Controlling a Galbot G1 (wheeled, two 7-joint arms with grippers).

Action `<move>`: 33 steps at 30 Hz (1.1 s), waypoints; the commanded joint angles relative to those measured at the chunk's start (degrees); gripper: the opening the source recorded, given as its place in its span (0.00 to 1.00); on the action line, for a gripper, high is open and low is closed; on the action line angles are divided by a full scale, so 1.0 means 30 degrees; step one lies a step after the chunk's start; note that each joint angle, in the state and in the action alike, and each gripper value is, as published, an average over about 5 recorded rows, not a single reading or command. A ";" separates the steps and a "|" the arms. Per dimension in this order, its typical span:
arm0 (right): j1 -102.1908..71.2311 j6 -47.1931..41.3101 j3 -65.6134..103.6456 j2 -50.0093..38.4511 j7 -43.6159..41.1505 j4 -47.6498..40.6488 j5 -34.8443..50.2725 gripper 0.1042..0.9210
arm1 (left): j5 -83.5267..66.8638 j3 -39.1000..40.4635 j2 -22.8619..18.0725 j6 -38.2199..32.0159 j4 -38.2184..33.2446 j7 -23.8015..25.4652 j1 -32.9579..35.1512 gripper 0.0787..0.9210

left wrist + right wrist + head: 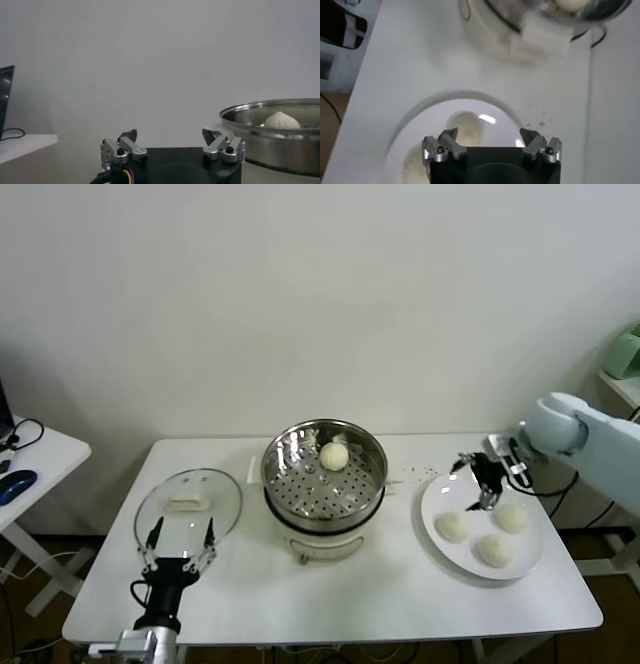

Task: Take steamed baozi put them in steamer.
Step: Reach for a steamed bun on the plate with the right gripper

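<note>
The steel steamer [324, 471] stands mid-table on its white base and holds one baozi [334, 455], which also shows in the left wrist view [281, 120] inside the steamer [270, 131]. Three baozi lie on the white plate [435, 496] at the right: one on the left [453, 526], one at the front [494, 550], one at the right [511, 517]. My right gripper [478, 481] is open and empty above the plate's far-left part; its wrist view shows the gripper [490, 141] over a baozi [465, 128] on the plate [500, 112]. My left gripper [180, 546] is open and empty at the front left.
The glass lid [188, 504] lies flat at the left, just beyond my left gripper [170, 141]. A side table with a blue mouse [15, 484] stands at far left. Small dark specks dot the tabletop [412, 476] between steamer and plate.
</note>
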 commanded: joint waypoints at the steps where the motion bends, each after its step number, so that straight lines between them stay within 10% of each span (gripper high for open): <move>1: -0.3640 -0.1150 0.1759 0.1017 0.0162 -0.1902 -0.1097 0.88 | -0.0049 -0.0069 -0.0072 -0.0062 -0.0070 0.0000 0.0178 0.88; 33: -0.3061 -0.0441 0.1252 0.5146 -0.0138 -0.6504 -0.1494 0.83 | -0.0082 -0.0513 0.0021 0.0342 0.0285 -0.0091 -0.0286 0.88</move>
